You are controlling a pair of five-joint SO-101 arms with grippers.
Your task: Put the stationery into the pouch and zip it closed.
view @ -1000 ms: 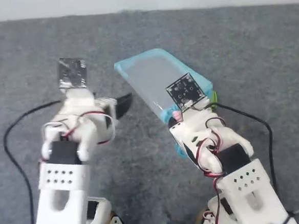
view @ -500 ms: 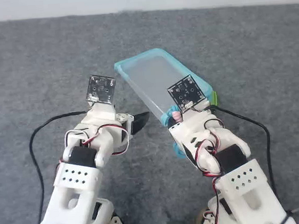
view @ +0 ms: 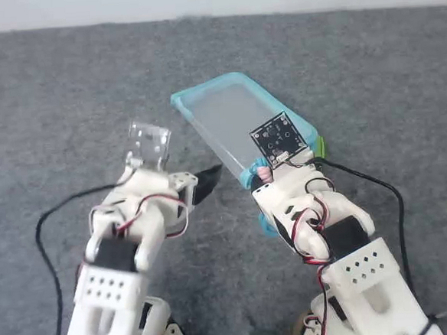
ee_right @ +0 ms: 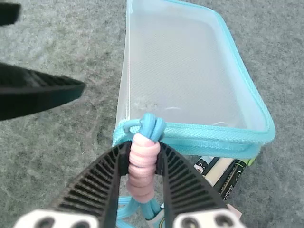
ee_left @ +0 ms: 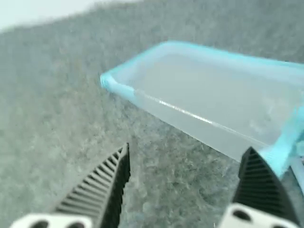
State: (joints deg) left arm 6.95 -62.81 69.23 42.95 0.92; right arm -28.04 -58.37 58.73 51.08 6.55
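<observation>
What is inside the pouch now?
It looks empty: the pens lie outside the pouch, near the zipper pull held by the right gripper. Nothing shows through the frosted wall.

A frosted clear plastic pouch carries turquoise edging and a pink ringed zipper pull, on the mottled grey table.

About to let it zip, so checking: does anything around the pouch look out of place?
Yes: the pens lie outside the pouch, by its teal zip edge, at the end where the right pincer clamps the pink zip pull. They are not inside at all, so the zip should wait.
</observation>
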